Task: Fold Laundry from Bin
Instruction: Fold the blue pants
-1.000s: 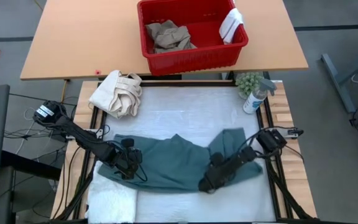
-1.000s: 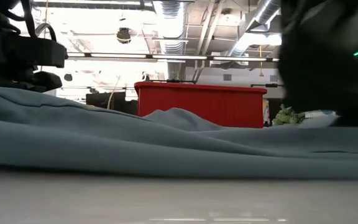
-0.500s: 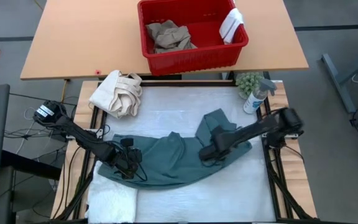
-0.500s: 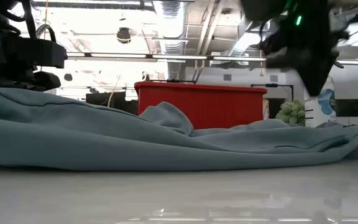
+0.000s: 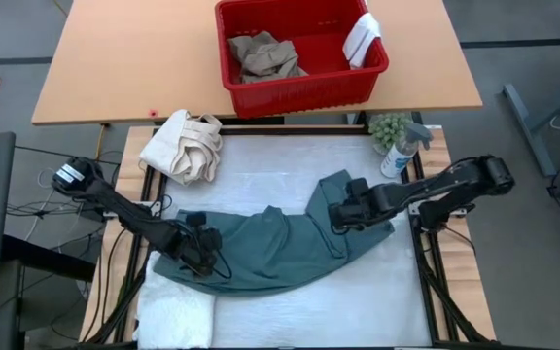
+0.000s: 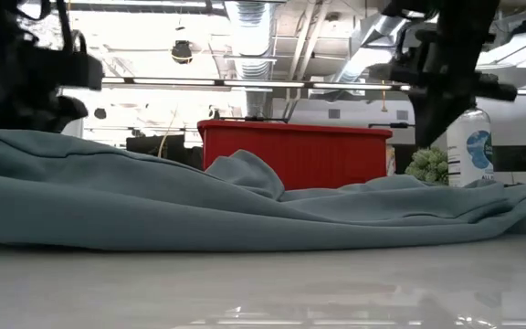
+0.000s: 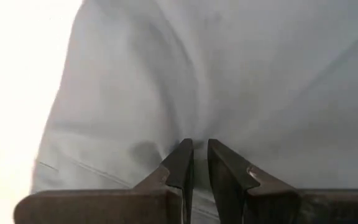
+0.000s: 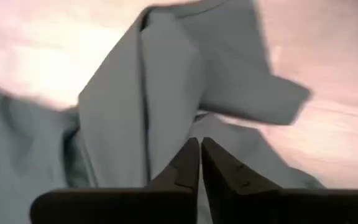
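Observation:
The large teal-green garment (image 5: 280, 248) lies spread across the white table top, its right part bunched into a folded flap (image 5: 343, 194). My left gripper (image 5: 200, 257) is down on the garment's left part and shut on it. My right gripper (image 5: 343, 216) hangs above the bunched right part, fingers shut, with nothing between them (image 8: 199, 152). In the low view it is raised clear of the cloth (image 6: 427, 123). The red bin (image 5: 299, 87) stands at the far side on the wooden table. It holds tan trousers (image 5: 261, 56), and a small white cloth (image 5: 363, 37) is draped on its right end. My left gripper pinches a small ridge of the teal garment (image 7: 194, 134) between its two fingertips, near the garment's left edge. The fingers come from above, slanting down. The cloth lies on the table around them, and creases run out from the pinch.
A cream canvas bundle with loop handles (image 5: 183, 146) lies at the far left of the white surface. A spray bottle (image 5: 402, 151) and a small plant (image 5: 389, 126) stand at the far right corner. A white textured towel (image 5: 173, 311) lies at the near left.
My right gripper has risen and gone toward the table's far right, rolling as it went, and now stands clear above the cloth. The garment's near right part has been drawn toward the far side and bunched up, leaving a curved near edge. Its left part has stayed put.

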